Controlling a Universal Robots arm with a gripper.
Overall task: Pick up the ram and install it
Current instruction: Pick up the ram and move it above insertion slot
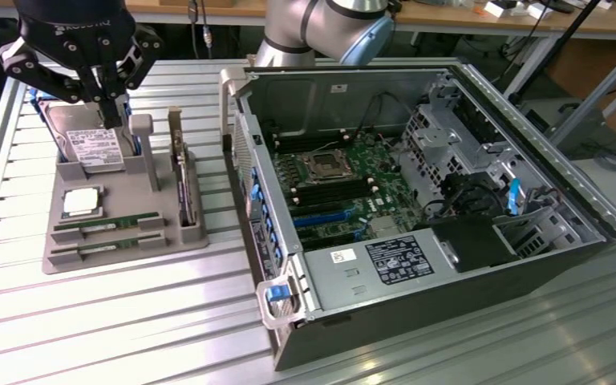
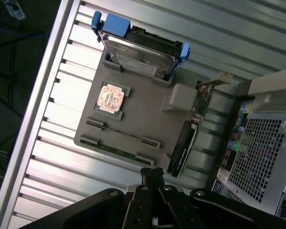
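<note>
Two ram sticks, thin and green, lie in slots at the front of a grey parts holder (image 1: pixel 126 196): one ram stick (image 1: pixel 107 224) and a second (image 1: pixel 105 245) just in front of it. The wrist view looks down on the same ram sticks (image 2: pixel 115 150) in the holder (image 2: pixel 143 114). My black gripper (image 1: pixel 108 120) hangs above the holder's back end, over the hard drive, with its fingers shut and nothing between them. The gripper's tips (image 2: pixel 152 172) stand well above the sticks. The open computer case (image 1: pixel 286 88) lies to the exterior view's right, with its motherboard (image 1: pixel 340 180) exposed.
The holder also carries a hard drive (image 1: pixel 94 146) in a blue bracket, a square silver processor (image 1: pixel 81 200) and an upright expansion card (image 1: pixel 183 184). All of it rests on a slatted aluminium table (image 1: pixel 126 321). The case's side wall stands close to the holder's right edge.
</note>
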